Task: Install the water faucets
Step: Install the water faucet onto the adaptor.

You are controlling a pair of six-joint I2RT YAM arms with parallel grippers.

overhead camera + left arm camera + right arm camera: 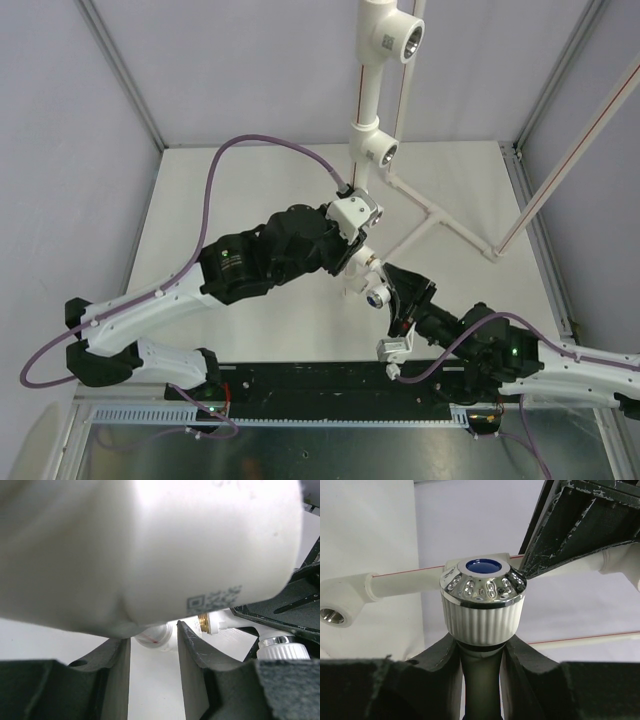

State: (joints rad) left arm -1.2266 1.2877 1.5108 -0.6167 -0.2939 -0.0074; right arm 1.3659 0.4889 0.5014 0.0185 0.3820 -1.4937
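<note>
While holding the water faucet over mid-table, clamped on it just under the knob with the right gripper.
Just beside, left gripper with fingers parted about the pipe frame; cannot tell whether pressing it.

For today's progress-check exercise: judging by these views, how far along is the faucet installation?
Done: nothing yet; the upper tee socket and lower tee socket both show empty threaded holes. In hand: the right tool is shut on a faucet. The left tool sits by a white fitting, grip unclear. Left: threading faucets into both sockets.
</note>
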